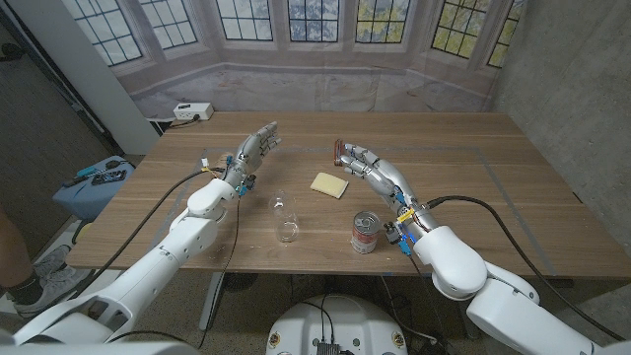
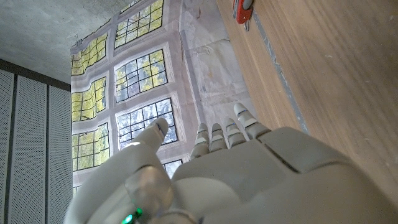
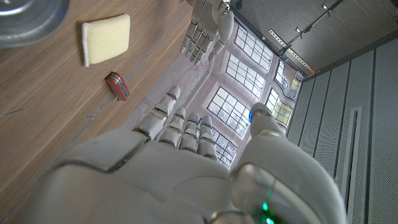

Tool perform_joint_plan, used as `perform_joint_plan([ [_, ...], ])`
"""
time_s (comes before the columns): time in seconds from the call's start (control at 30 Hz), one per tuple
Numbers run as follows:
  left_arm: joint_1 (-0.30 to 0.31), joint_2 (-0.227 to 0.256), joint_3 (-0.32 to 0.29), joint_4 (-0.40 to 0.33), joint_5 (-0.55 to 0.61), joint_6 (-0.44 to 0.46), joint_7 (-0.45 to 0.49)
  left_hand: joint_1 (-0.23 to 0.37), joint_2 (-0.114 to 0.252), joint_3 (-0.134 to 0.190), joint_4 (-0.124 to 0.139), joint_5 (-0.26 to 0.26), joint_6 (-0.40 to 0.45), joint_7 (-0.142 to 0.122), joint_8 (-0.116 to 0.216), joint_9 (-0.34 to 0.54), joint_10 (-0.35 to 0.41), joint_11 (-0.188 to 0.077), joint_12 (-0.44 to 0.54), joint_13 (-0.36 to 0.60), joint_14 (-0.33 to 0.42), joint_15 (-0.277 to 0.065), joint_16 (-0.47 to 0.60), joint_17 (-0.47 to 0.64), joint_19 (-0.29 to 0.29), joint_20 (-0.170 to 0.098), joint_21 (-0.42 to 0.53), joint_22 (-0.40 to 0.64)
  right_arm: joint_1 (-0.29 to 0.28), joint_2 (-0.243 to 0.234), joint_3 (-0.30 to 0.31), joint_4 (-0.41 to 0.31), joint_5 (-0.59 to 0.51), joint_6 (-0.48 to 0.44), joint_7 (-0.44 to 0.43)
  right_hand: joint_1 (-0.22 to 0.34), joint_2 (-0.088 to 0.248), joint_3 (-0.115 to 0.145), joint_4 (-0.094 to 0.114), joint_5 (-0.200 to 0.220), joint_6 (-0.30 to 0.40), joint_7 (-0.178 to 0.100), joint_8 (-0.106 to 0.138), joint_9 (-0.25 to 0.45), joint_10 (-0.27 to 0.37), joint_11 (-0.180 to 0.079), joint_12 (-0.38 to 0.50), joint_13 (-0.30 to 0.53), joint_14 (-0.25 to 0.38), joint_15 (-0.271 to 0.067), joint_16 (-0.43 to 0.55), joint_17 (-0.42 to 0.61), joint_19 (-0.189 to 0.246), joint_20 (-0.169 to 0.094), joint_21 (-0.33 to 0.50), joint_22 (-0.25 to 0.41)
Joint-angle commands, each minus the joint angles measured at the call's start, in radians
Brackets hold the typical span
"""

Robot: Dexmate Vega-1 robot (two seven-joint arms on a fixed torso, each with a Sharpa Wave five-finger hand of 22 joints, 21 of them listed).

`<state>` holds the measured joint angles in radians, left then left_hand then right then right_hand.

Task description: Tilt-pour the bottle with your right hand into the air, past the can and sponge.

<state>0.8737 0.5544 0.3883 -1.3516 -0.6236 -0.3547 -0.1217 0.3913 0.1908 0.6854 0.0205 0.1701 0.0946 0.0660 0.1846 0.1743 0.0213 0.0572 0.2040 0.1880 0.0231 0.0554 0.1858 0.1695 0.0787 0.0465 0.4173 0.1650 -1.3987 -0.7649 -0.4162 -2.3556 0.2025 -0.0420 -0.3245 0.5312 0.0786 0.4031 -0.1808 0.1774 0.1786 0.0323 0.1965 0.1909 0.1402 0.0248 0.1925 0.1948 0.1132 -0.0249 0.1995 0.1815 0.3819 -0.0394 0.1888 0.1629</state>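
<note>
— On the table, where does the bottle point(image 1: 285, 217) stand?

— Near the front edge, between my two arms, clear and upright as far as I can tell. The can point(image 1: 366, 233) is to its right, close to my right forearm, and the sponge point(image 1: 329, 184) lies further back, toward the middle.

— Have you got hold of it?

— No. My right hand point(image 1: 363, 163) is beyond the sponge with fingers spread and nothing in them, beside a small red thing point(image 1: 338, 151). My left hand point(image 1: 253, 149) is raised, fingers apart, also empty.

— So what's left?

— All of it, I judge: reach back, grasp the bottle, lift, tilt it past the can and sponge.

— Any labels?

— The can has a red and white label, too small to read. I can make out none on the bottle.
</note>
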Motion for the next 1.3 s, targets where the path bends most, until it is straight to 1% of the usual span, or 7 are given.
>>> perform_joint_plan([
  [0.03, 0.082, 0.018, -0.014, -0.12, 0.03, 0.019, 0.11, 0.014, 0.002, 0.0, -0.003, 0.006, -0.002, 0.004, -0.001, 0.005, 0.004, 0.006, 0.002, 0.004, 0.004, 0.009, 0.002, 0.005, 0.01, -0.004, -0.006, 0.005, -0.011, -0.059, 0.054, 0.026, 0.055, 0.046, 0.068, 0.014, -0.003, 0.005, -0.003, 0.005, -0.002, 0.005, -0.001, 0.001, 0.003, 0.002, 0.003, 0.0, 0.005, 0.0, -0.001, 0.003, 0.002, 0.001, 0.001, 0.003],
  [0.33, 0.105, 0.031, -0.024, -0.162, 0.056, 0.027, 0.159, 0.016, 0.002, -0.001, -0.003, 0.006, 0.0, 0.004, -0.001, 0.005, 0.003, 0.006, 0.002, 0.004, 0.004, 0.009, 0.002, 0.005, 0.011, -0.004, -0.01, 0.005, 0.02, -0.072, 0.054, 0.086, 0.065, 0.093, 0.12, 0.024, -0.007, 0.006, -0.003, 0.005, -0.003, 0.005, -0.001, 0.001, 0.003, 0.002, 0.003, 0.0, 0.005, 0.001, -0.001, 0.003, 0.003, 0.001, 0.001, 0.003],
  [0.53, 0.119, 0.046, -0.032, -0.185, 0.055, 0.04, 0.167, 0.017, 0.002, -0.002, -0.003, 0.006, 0.001, 0.004, -0.001, 0.005, 0.004, 0.006, 0.002, 0.004, 0.004, 0.009, 0.002, 0.005, 0.013, -0.005, -0.012, 0.006, 0.058, -0.054, 0.02, 0.125, 0.044, 0.104, 0.135, 0.032, -0.009, 0.008, -0.003, 0.005, -0.003, 0.004, -0.001, 0.001, 0.002, 0.002, 0.003, 0.0, 0.006, 0.0, -0.002, 0.003, 0.005, 0.001, 0.001, 0.003],
  [0.7, 0.12, 0.052, -0.038, -0.18, 0.048, 0.035, 0.157, 0.018, 0.002, -0.003, -0.003, 0.006, 0.001, 0.004, -0.001, 0.005, 0.004, 0.006, 0.002, 0.004, 0.004, 0.009, 0.002, 0.005, 0.014, -0.004, -0.014, 0.006, 0.089, -0.034, -0.018, 0.141, 0.017, 0.098, 0.139, 0.042, -0.013, 0.009, -0.004, 0.005, -0.004, 0.005, -0.001, 0.001, 0.002, 0.004, 0.003, 0.0, 0.007, 0.0, -0.002, 0.003, 0.008, 0.0, 0.002, 0.003],
  [0.93, 0.118, 0.069, -0.049, -0.172, 0.03, 0.033, 0.126, 0.019, 0.003, -0.004, -0.003, 0.006, 0.0, 0.003, -0.001, 0.005, 0.004, 0.007, 0.002, 0.004, 0.005, 0.009, 0.003, 0.005, 0.015, -0.004, -0.017, 0.006, 0.111, -0.006, -0.066, 0.124, -0.023, 0.047, 0.118, 0.052, -0.017, 0.011, -0.005, 0.004, -0.004, 0.006, 0.0, 0.001, 0.001, 0.008, 0.003, 0.0, 0.009, 0.0, -0.002, 0.003, 0.01, -0.001, 0.002, 0.003],
  [1.1, 0.111, 0.078, -0.056, -0.166, 0.017, 0.034, 0.107, 0.02, 0.003, -0.004, -0.003, 0.006, 0.001, 0.004, -0.001, 0.005, 0.003, 0.007, 0.002, 0.004, 0.005, 0.009, 0.003, 0.005, 0.015, -0.004, -0.019, 0.006, 0.115, 0.003, -0.084, 0.094, -0.046, -0.002, 0.096, 0.061, -0.02, 0.011, -0.005, 0.004, -0.007, 0.007, -0.001, 0.001, 0.0, 0.01, 0.003, 0.0, 0.009, -0.001, -0.002, 0.003, 0.011, 0.001, 0.001, 0.003],
  [1.3, 0.099, 0.084, -0.06, -0.148, 0.002, 0.034, 0.077, 0.021, 0.003, -0.005, -0.004, 0.007, 0.002, 0.004, 0.0, 0.005, 0.004, 0.008, 0.002, 0.004, 0.005, 0.01, 0.003, 0.005, 0.016, -0.003, -0.021, 0.006, 0.118, 0.02, -0.107, 0.08, -0.072, -0.034, 0.067, 0.072, -0.024, 0.013, -0.005, 0.004, -0.009, 0.008, -0.001, 0.001, -0.002, 0.011, 0.003, 0.0, 0.007, 0.002, -0.004, 0.003, 0.011, 0.001, 0.001, 0.003],
])
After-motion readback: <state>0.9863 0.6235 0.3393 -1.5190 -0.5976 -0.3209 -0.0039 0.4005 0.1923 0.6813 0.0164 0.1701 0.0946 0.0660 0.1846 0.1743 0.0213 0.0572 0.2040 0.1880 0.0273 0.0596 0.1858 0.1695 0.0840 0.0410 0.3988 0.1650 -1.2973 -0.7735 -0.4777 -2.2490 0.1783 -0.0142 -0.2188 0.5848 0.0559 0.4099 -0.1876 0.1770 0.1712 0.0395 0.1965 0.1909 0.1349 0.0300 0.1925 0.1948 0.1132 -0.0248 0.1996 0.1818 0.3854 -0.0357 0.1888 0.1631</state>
